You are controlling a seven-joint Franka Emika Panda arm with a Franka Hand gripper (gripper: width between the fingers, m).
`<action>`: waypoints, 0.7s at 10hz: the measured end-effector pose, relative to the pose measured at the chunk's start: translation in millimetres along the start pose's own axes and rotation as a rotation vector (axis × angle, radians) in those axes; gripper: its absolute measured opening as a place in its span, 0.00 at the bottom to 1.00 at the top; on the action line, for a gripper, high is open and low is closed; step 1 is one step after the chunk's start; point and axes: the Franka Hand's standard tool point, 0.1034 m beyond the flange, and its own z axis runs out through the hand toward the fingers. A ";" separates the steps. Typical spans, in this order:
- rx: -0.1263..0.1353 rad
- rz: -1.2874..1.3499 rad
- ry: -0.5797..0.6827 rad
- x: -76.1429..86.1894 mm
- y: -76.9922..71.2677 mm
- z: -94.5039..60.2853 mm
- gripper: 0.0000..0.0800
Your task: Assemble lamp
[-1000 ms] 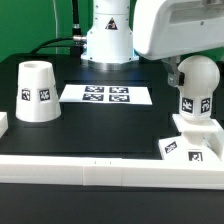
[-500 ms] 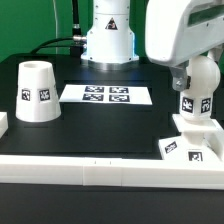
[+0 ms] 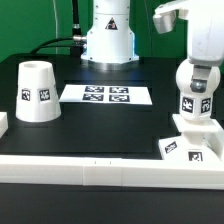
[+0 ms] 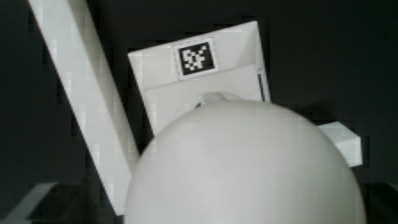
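Bulb [image 3: 195, 97] stood upright on the base [image 3: 192, 143] at the exterior view's right; gripper [image 3: 203, 52] hung right over its round head, jaws spread; I'd hold it dead vertical while seating it; counted one bulb, one base, one shade [image 3: 36, 92].

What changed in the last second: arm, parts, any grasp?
The arm barely shifted, but its hand turned, so it looks narrower in the exterior view. The end effector now sits right above the bulb. It grips nothing. The bulb stayed upright on the base; the shade and marker board did not move.
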 end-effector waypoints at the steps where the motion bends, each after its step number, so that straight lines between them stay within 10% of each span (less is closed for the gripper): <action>1: -0.003 -0.087 -0.007 0.5 0.3 0.6 0.87; 7: 0.004 -0.367 -0.029 0.7 -1.3 1.2 0.87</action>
